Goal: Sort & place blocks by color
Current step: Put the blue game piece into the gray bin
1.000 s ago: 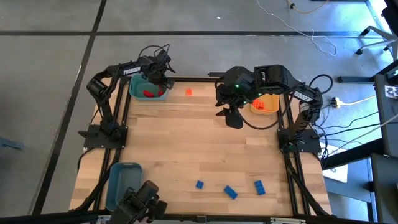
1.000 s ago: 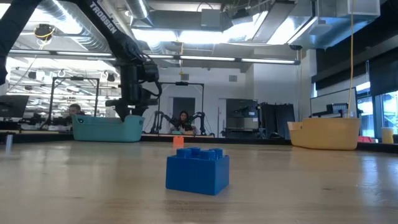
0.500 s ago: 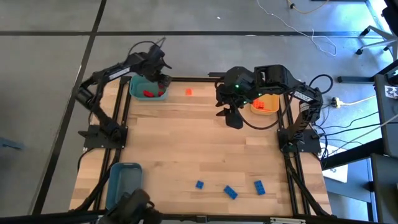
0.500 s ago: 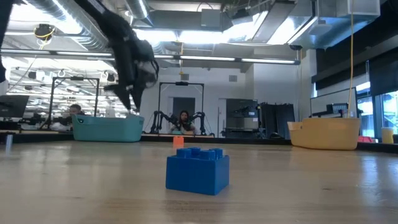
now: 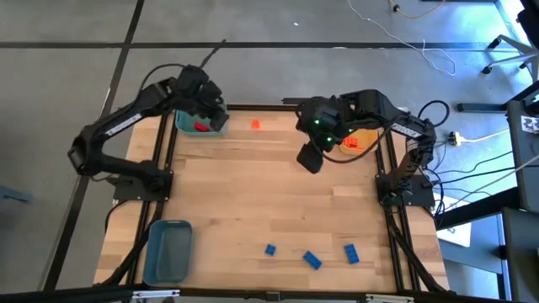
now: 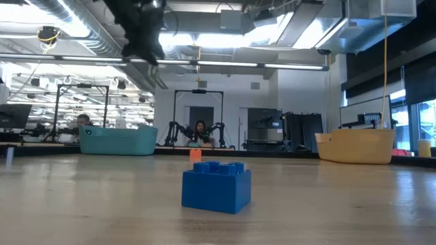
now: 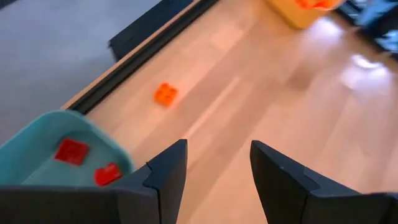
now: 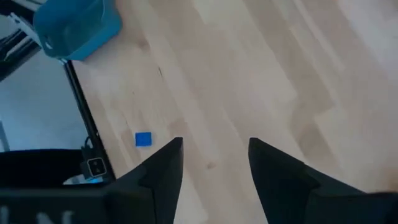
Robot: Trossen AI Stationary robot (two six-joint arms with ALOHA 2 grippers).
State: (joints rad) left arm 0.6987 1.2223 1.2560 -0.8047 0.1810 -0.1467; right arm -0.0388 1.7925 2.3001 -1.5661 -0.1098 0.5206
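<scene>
Our left hand (image 7: 213, 180) hangs raised over the far left corner of the bench (image 5: 253, 202), beside the teal bin (image 5: 202, 123). Its two dark fingers (image 7: 166, 171) stand apart with bare wood between them, holding nothing. We can read no writing on either arm from above; any lettering on the left arm is too small to make out. That arm is stretched long, elbow out past the bench's left edge, wrist bent over the bin's rim. In the low view only its dark tip (image 6: 143, 30) shows, high above the bin.

Two red blocks (image 7: 71, 151) lie inside the teal bin, just under and beside the left hand. One orange block (image 5: 256, 124) sits on the bench near the far edge, a little way to the right of that bin.

Our right hand (image 8: 213, 165) hovers over the far right part of the bench, next to the yellow-orange bin (image 5: 360, 141), pointing down and inward. Its fingers (image 8: 165, 168) are likewise parted and empty. Orange blocks (image 5: 352, 143) show inside that bin.

Three blue blocks (image 5: 312, 260) lie in a loose row near the front edge, well apart from both hands. A grey-blue bin (image 5: 167, 250) rests at the front left corner.
</scene>
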